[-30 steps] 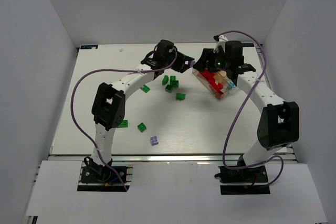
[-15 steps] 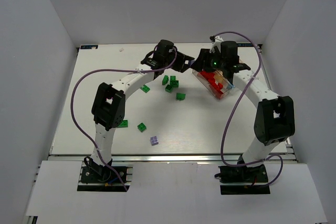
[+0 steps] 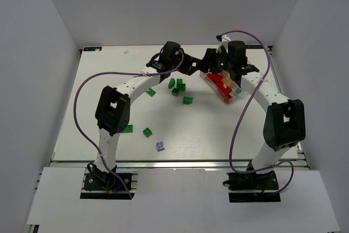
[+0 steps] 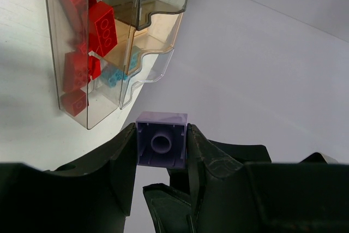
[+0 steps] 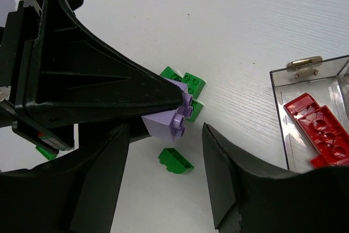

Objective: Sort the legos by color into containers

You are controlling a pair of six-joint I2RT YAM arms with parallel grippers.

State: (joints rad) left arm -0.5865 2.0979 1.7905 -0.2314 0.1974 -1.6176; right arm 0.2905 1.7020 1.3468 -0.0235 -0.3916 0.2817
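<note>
The right arm has edged slightly left, closer to the left tool (image 4: pixel 161 135), so the two tools now meet just beside the tray's far-left corner. The left arm has not moved. This looks like a handover being set up: the brick would pass to the arm nearer the tray, which can drop it into a compartment.

The left tool is clenched on a pale purple brick (image 4: pixel 161 144), one finger flat on each side. The brick's hollow underside faces the left wrist camera and its studs point the other way. It is held above the worktop, not resting on it.

The right tool (image 5: pixel 164 135) is closing and holds nothing yet. Its fingers stand wide, one on each side of the brick, with a gap on each side and no contact. It would have to close further to take the brick.

In the tray, red bricks (image 4: pixel 102 23) fill one compartment and a cyan one (image 4: pixel 117 75) sits in the next. Green bricks (image 3: pixel 178 87) lie loose on the worktop near the tools, with more nearer the bases. A second purple brick (image 3: pixel 160 146) lies well apart, so much sorting remains.
</note>
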